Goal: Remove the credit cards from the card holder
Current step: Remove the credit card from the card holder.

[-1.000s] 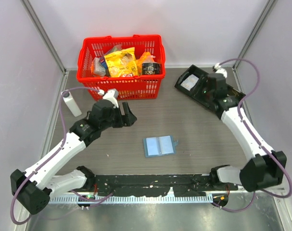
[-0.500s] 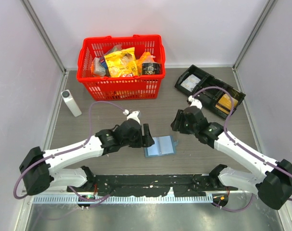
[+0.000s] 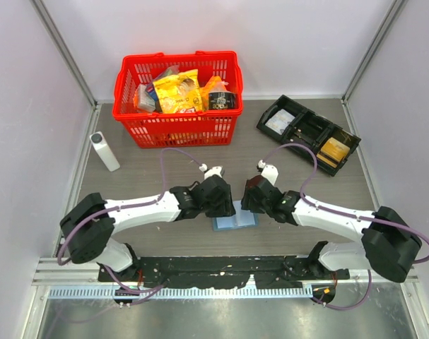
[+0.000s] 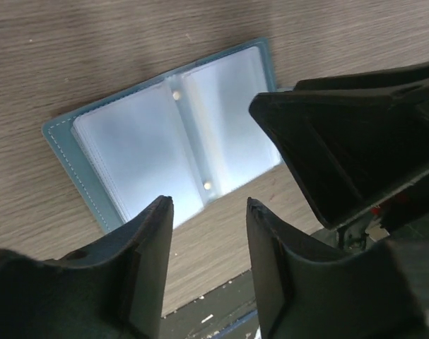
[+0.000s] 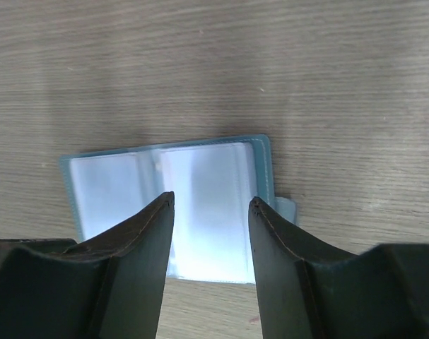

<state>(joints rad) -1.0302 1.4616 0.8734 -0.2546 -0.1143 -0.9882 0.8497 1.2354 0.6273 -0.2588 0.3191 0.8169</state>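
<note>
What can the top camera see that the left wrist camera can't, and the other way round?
Only the top view shows the red basket, the white bottle and the black tray. Only the left wrist view shows two small round studs on the clear sleeves inside the holder. Both show the blue card holder lying open on the table, with the open left gripper close over it.

Bright, even overhead light is filling the top view, leaving only faint shadows beneath the arms [image 3: 136,210]. Glare is whitening the wallet [image 4: 150,148] sleeves in both wrist views, and the fingers [image 5: 129,272] are looking soft.
</note>
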